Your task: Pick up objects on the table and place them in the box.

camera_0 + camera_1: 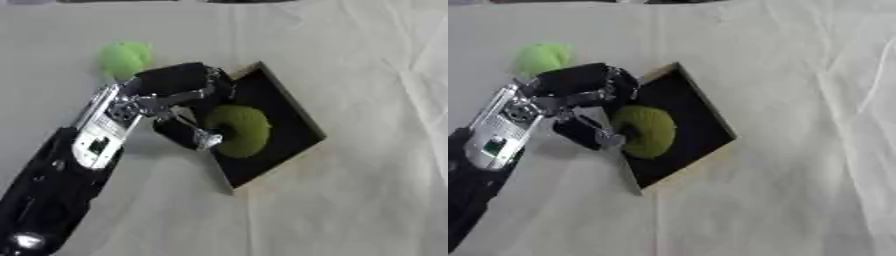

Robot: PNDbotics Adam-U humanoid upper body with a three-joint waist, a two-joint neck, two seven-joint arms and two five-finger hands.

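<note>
A dark shallow box (284, 107) with a tan rim lies askew in the middle of the white cloth. Inside it, toward its left side, rests an olive-green round thing (243, 131). My left hand (179, 92) reaches in from the lower left and sits over the box's left edge, its fingers (206, 139) curled against the round thing's left side. A second, lighter green soft thing (124, 57) lies on the cloth just beyond the hand, up and to the left of the box. My right hand shows in neither view.
A wrinkled white cloth (367, 190) covers the whole table. My left forearm (61, 185) crosses the lower left corner. Dark shapes line the far edge at the top.
</note>
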